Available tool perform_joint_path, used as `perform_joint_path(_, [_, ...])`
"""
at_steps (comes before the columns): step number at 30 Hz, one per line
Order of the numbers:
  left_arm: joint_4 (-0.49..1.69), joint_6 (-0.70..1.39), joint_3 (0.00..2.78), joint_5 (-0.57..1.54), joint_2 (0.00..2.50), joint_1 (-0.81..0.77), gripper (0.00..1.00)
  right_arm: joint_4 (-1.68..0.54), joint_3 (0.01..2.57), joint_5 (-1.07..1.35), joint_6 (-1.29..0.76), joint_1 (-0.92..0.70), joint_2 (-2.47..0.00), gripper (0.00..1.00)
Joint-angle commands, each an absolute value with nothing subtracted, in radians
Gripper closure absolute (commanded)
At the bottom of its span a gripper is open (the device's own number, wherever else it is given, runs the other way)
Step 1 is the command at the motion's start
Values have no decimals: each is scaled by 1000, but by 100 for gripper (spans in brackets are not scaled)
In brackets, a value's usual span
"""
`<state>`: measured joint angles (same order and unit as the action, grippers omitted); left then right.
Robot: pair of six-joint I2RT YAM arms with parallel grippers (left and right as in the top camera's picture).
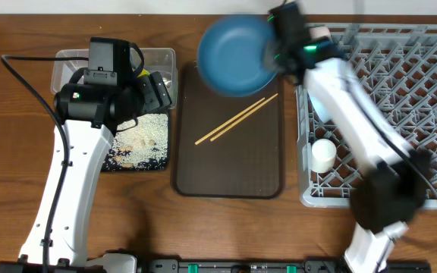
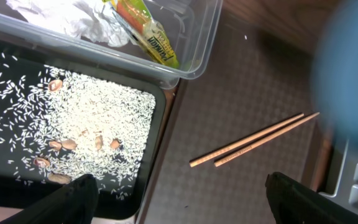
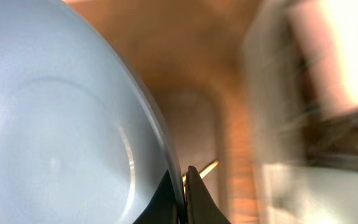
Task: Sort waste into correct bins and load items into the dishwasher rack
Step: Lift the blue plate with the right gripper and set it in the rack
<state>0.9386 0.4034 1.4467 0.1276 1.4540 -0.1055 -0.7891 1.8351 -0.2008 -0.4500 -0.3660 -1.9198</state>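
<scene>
My right gripper [image 1: 273,54] is shut on the rim of the large blue bowl [image 1: 237,54] and holds it above the far end of the brown tray; the bowl fills the left of the right wrist view [image 3: 55,118], jaws [image 3: 182,186] pinching its edge. Two wooden chopsticks [image 1: 236,119] lie on the brown tray [image 1: 226,171]. My left gripper [image 2: 179,199] is open over the black tray's edge. The black tray [image 2: 5,186] holds rice scraps [image 2: 98,112]. The clear tub [image 2: 204,37] holds white tissue [image 2: 86,22] and the yellow-green wrapper [image 2: 148,37]. The grey rack [image 1: 423,83] holds a white cup [image 1: 323,155].
The brown serving tray lies between the bins on the left and the rack on the right. Brown nut-like bits [image 2: 64,144] lie among the rice. A black cable [image 1: 29,83] runs along the left arm. The right arm crosses the rack's left part.
</scene>
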Motion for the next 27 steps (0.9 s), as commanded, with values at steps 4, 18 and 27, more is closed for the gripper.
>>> perform_joint_path(4, [942,397,1444,119,1457,-101,11,-842,1850,-680,-407,-245,-1645,99])
perform_joint_path(18, [942,397,1444,119,1457,-101,11,-701,1850,-1277,357,26,-1665,99])
perform_joint_path(27, [942,397,1444,119,1457,-101,11,-653,1850,-1282,616,98,-1811,99])
